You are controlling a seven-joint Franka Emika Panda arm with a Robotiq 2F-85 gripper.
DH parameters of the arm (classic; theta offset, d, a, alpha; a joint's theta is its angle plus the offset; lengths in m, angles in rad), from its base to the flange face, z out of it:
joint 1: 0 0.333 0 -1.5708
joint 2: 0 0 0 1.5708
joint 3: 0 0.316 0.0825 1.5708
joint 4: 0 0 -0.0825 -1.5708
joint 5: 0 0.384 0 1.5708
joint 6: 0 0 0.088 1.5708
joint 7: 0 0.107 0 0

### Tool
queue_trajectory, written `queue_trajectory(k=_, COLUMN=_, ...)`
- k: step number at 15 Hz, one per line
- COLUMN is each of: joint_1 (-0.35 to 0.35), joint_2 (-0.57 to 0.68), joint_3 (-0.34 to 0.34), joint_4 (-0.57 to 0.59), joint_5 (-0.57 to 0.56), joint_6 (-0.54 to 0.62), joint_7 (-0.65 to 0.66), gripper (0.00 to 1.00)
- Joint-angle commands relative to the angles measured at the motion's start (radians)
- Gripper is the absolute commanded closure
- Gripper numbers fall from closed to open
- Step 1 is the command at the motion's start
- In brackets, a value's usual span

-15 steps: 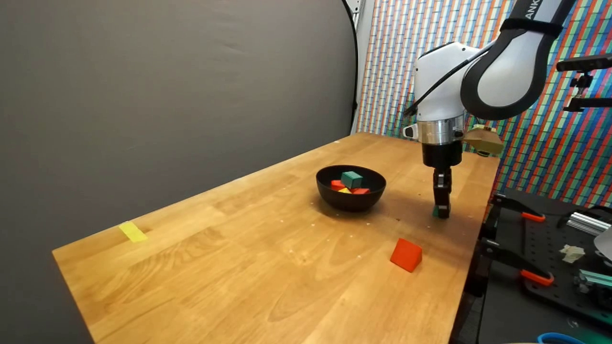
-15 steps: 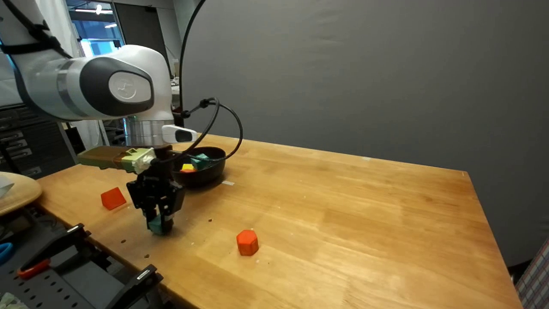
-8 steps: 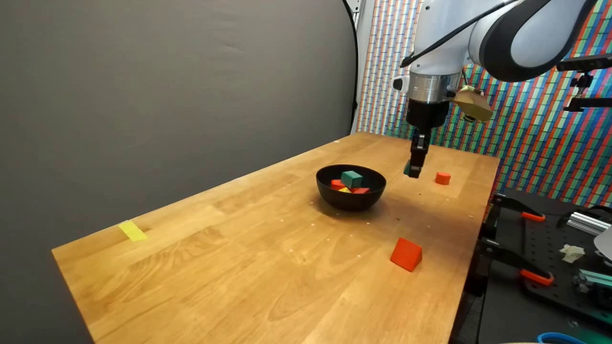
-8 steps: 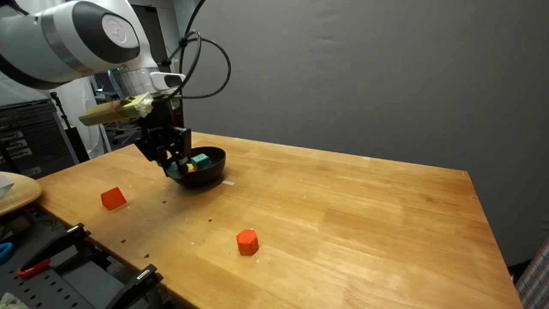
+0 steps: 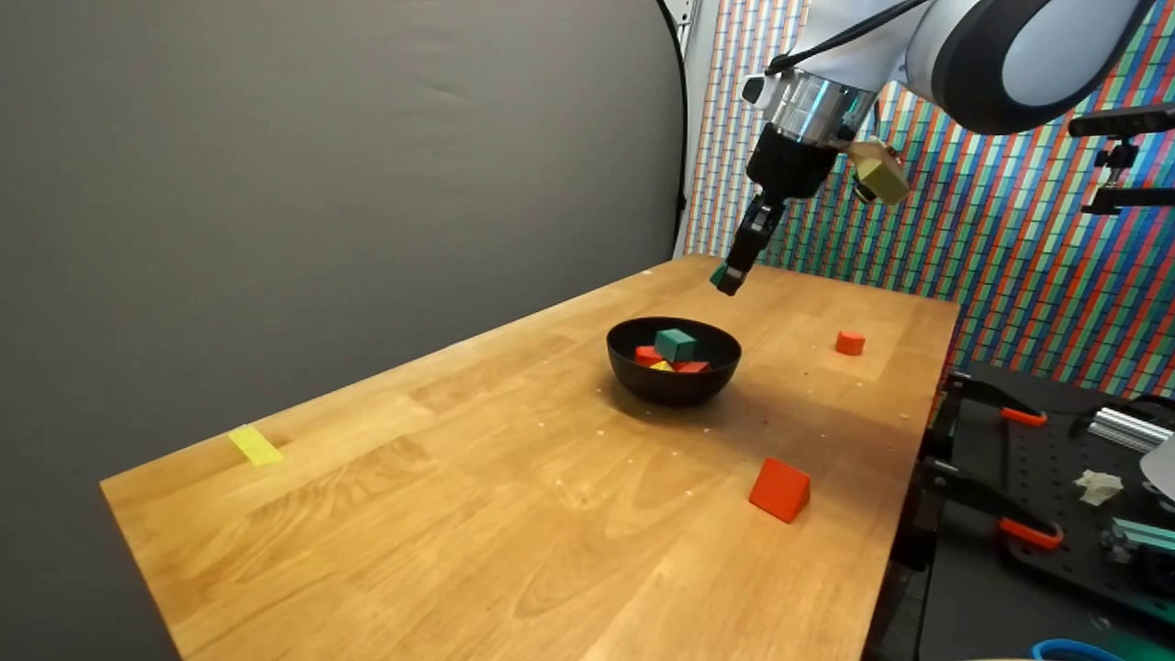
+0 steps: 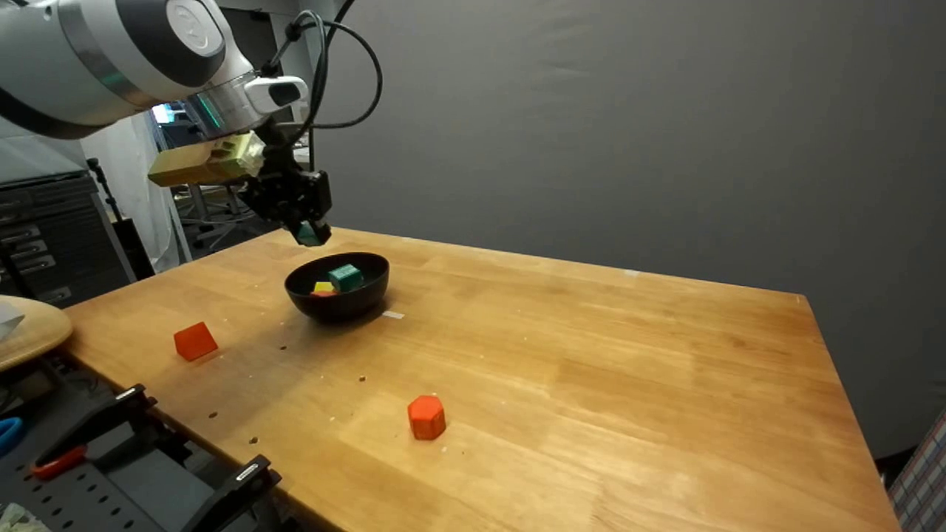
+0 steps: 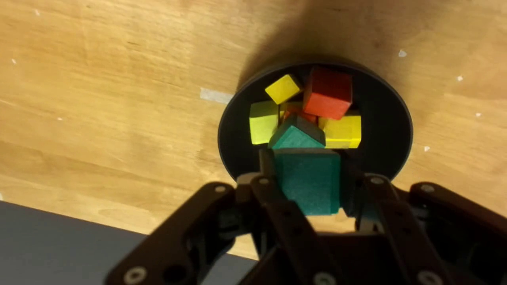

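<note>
My gripper (image 7: 308, 168) is shut on a green block (image 7: 311, 184), which sits between both fingers. In both exterior views the gripper (image 5: 727, 283) is tilted and hangs above the black bowl (image 5: 675, 390), with the held green block (image 6: 307, 233) apart from the rim. Inside the bowl (image 7: 390, 134) lie a green triangular block (image 7: 298, 138), a red block (image 7: 328, 95) and several yellow blocks (image 7: 283, 89). The held block hides part of the bowl in the wrist view.
On the wooden table (image 6: 628, 384) lie a red wedge (image 5: 780, 490) and a red hexagonal block (image 6: 426, 417). Clamps (image 5: 991, 509) grip the table's side edge. Yellow tape (image 5: 255, 444) marks the far edge, before a grey backdrop (image 6: 591, 148).
The gripper has risen from the tabletop with the green block, swung over to the bowl and tilted. The red hexagonal block, hidden behind it before in an exterior view, now shows there.
</note>
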Motion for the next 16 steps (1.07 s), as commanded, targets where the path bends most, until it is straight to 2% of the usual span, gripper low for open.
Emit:
queue_trajectory(k=1, joint_1=-0.002, joint_2=0.105, joint_3=-0.008, joint_4=0.060, joint_5=0.038, joint_6=0.108, joint_7=0.028, gripper=0.52)
queue_trajectory(k=2, joint_1=-0.004, joint_2=0.126, joint_3=-0.009, joint_4=0.074, joint_5=0.046, joint_6=0.124, joint_7=0.038, gripper=0.36)
queue_trajectory(k=4, joint_1=-0.014, joint_2=0.146, joint_3=-0.022, joint_4=0.100, joint_5=0.034, joint_6=0.104, joint_7=0.071, gripper=0.23)
queue_trajectory(k=7, joint_1=-0.031, joint_2=0.126, joint_3=-0.087, joint_4=0.113, joint_5=-0.033, joint_6=0.072, joint_7=0.124, gripper=0.00)
queue_trajectory(k=10, joint_1=-0.076, joint_2=0.091, joint_3=-0.156, joint_4=0.088, joint_5=-0.054, joint_6=0.041, joint_7=0.097, gripper=0.00)
queue_trajectory(k=11, joint_1=-0.050, joint_2=0.132, joint_3=-0.129, joint_4=0.104, joint_5=-0.023, joint_6=0.073, joint_7=0.094, gripper=0.00)
queue_trajectory(k=16, joint_1=-0.083, joint_2=0.134, joint_3=-0.169, joint_4=0.111, joint_5=-0.069, joint_6=0.067, joint_7=0.108, gripper=0.00)
